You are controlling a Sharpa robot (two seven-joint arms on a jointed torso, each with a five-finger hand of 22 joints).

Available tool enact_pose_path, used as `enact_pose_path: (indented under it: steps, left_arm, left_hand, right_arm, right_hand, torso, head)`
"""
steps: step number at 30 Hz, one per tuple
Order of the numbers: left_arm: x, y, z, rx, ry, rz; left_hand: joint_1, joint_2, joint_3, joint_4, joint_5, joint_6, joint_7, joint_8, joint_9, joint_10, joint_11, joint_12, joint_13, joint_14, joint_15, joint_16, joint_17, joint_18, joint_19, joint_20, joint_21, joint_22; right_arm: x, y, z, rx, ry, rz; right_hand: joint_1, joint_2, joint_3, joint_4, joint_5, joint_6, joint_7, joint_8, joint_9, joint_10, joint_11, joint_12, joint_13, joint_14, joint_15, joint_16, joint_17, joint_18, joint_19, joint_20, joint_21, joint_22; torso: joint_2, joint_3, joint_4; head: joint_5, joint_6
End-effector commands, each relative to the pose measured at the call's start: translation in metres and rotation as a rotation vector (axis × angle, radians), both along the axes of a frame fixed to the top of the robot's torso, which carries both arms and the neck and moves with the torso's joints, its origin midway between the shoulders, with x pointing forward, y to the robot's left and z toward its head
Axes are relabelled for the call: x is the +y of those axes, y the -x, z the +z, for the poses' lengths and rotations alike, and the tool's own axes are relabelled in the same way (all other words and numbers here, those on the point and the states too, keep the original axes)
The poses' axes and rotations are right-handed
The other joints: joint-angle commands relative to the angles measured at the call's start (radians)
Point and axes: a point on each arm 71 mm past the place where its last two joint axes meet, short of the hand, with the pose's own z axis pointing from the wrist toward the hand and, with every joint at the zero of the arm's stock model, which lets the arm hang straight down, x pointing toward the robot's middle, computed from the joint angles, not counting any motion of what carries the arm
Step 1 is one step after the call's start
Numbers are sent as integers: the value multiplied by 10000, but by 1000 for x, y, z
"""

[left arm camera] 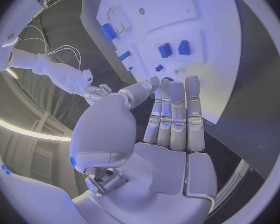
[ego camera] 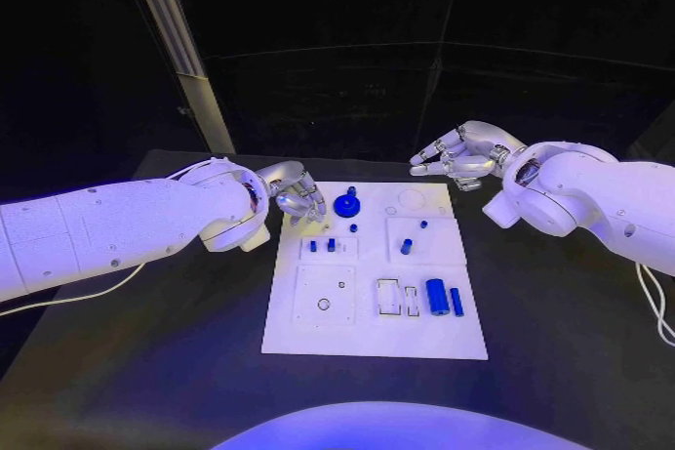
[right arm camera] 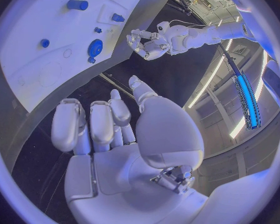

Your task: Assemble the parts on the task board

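surface: black and matte (ego camera: 169,372), with blue-violet light falling on it
far edge of surface: beyond the fingers; behind it the room is almost fully dark
back wall: dark panels (ego camera: 366,89) with thin pale seams
post: a pale slanted post (ego camera: 197,79) stands behind the surface
cable: white cables hang from the arms
lamps: long bright light strips (right arm camera: 247,97) hang overhead in the room

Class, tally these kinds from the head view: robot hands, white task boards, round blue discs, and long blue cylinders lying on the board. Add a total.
Hands: 2, left hand and right hand
Task board: 1
Round blue disc: 1
Long blue cylinders: 2, thick cylinder, thin cylinder
Total: 6
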Motion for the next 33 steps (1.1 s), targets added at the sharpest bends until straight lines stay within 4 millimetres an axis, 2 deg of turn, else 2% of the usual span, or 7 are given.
enact_pose_path:
  steps: [1, 6, 10, 16, 17, 24, 33]
  left_arm:
    - [-23, -6, 13, -1934, 461, -1646]
    - [-51, -14, 9, -2689, -441, -2839]
    - [-66, -19, 2, -3004, -1154, -3371]
    - [-83, -23, -10, -3216, -2421, -4057]
    - [-86, -24, -12, -3205, -2630, -4146]
    - [-90, -27, -21, -3058, -3331, -4335]
    - [-91, -30, -30, -2820, -3903, -4351]
  left_hand:
    - [441, 5, -381, -95, -27, 21, 91, -204, -386, -87, 92, -455, -646, -121, 58, -542, -422, 158, 34, 160, -399, -325]
    - [572, -122, -717, -75, -16, -53, 114, -405, -777, -323, 153, -962, -1314, 62, 122, -689, -575, 177, 187, 220, -600, -527]
    - [603, -194, -956, -10, -15, -73, 128, -462, -1036, -393, 197, -1242, -1777, 413, 129, -571, -554, 190, 473, 234, -623, -621]
    - [736, -284, -1271, 56, -14, -200, 115, -464, -1536, -434, 231, -1563, -2521, 1253, 124, 782, 648, 195, 940, 221, -534, -651]
    - [783, -271, -1315, 70, -14, -164, 105, -453, -1642, -438, 226, -1615, -2687, 1508, 94, 1242, 1048, 194, 1073, 202, -457, -615]
    - [838, -302, -1531, 163, -16, 45, 94, -428, -2026, -423, 232, -1738, -3306, 2108, 40, 2512, 2090, -148, 2109, 140, 1693, 568]
    - [919, -278, -1710, 244, -12, 176, 68, -413, -2313, -488, 229, -1810, -3796, 2363, 8, 3135, 2564, -332, 2561, 95, 2884, 1272]
  right_arm:
    - [1, -1, 3, -241, -153, -3]
    - [2, -1, 4, -364, -214, -14]
    - [3, -1, 4, -414, -241, -11]
    - [4, -1, 5, -485, -277, -32]
    - [4, -1, 5, -492, -281, -34]
    - [5, -1, 5, -563, -265, -79]
    - [5, -1, 5, -601, -250, -95]
  right_hand:
    - [-36, 10, 60, -111, 48, 136, -23, -16, 9, -655, -18, -1217, -1073, -39, -55, -445, -417, 194, -292, -2, -403, -499]
    - [-22, 28, 215, -258, 43, 306, -21, -29, 5, -1612, -45, -3625, -3263, -314, -68, -1462, -1295, 359, -763, 6, -1145, -1348]
    - [-42, 44, 306, -317, 58, 376, -47, -32, 3, -1606, -48, -4077, -3740, -294, -59, -1659, -1392, 379, -782, -7, -1263, -1448]
    - [-91, 13, 350, -359, 56, 376, -48, -45, -6, -1552, -43, -4282, -3998, -252, -65, -1734, -1387, 380, -765, -9, -1315, -1481]
    - [-100, 7, 352, -362, 56, 370, -47, -47, -7, -1552, -41, -4305, -4026, -247, -65, -1738, -1381, 380, -761, -9, -1318, -1482]
    - [-140, -20, 353, -369, 51, 323, -38, -62, -16, -1539, -33, -4372, -4120, -234, -61, -1774, -1384, 385, -764, -8, -1354, -1515]
    - [-152, -28, 352, -370, 51, 309, -35, -65, -18, -1538, -30, -4388, -4143, -231, -59, -1780, -1381, 386, -765, -7, -1363, -1523]
  torso:
    - [13, -11, -18]
    - [26, -17, -37]
    - [29, -14, -46]
    - [28, -9, -39]
    - [23, -6, -42]
    - [18, -8, -35]
    - [26, -14, -32]
  head:
    - [-54, 66]
    - [-86, 135]
    - [-106, 161]
    - [-149, 166]
    - [-149, 157]
    - [-192, 106]
    - [-230, 117]
